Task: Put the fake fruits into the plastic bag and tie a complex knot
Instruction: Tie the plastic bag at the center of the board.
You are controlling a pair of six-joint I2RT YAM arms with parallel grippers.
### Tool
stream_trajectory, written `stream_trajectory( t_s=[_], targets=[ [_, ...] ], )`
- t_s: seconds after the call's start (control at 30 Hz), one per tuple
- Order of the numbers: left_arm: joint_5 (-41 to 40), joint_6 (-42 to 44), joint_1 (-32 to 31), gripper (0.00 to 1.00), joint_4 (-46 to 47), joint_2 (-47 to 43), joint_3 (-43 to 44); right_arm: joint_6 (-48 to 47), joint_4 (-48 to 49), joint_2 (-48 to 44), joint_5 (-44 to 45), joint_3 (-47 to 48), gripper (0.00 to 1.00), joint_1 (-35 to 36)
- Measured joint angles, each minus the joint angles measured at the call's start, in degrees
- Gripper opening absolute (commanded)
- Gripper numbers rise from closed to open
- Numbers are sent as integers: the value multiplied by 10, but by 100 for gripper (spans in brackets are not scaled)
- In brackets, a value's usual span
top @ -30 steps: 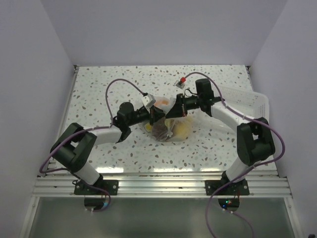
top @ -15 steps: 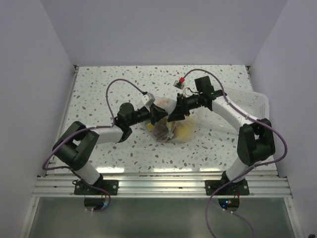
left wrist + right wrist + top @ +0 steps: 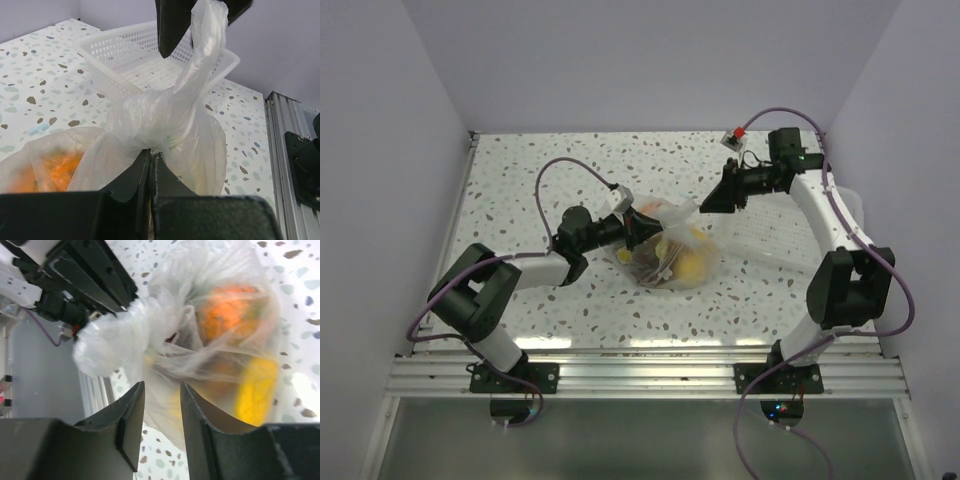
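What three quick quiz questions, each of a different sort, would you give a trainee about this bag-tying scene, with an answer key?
1. True or false: the fake fruits lie outside the plastic bag.
2. Which gripper holds the bag's loose tail, beyond the knot? A. left B. right C. neither
3. Fill in: in the left wrist view, a white slotted ___ stands behind the bag.
Key: 1. False; they are inside the bag. 2. C, neither gripper. 3. tray.
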Motion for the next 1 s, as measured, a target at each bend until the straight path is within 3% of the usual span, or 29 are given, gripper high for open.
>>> stream_trajectory(
  t_s=[0.07, 0.1, 0.27, 0.5, 0.6, 0.77, 1.0],
  targets=[
    [3, 0, 0, 0, -2, 0, 0, 0, 3, 3, 17, 0, 20, -14],
    [6, 0, 0, 0, -3, 0, 0, 0, 5, 7, 23, -1, 17, -16],
    [16, 0, 0, 0, -12, 0, 0, 2, 33, 35, 60, -29, 18, 9],
    [34, 0, -4, 0, -26, 0, -3, -12, 48, 62, 49, -63, 27, 67],
    [41, -3, -10, 0, -27, 0, -10, -42, 30, 72, 26, -63, 38, 75],
    [44, -16, -25, 0, -25, 5, -20, -132, -64, 101, -11, -53, 50, 78],
    [38, -21, -38, 0, -18, 46, -9, -319, -204, 169, -51, -3, 54, 80]
  ],
)
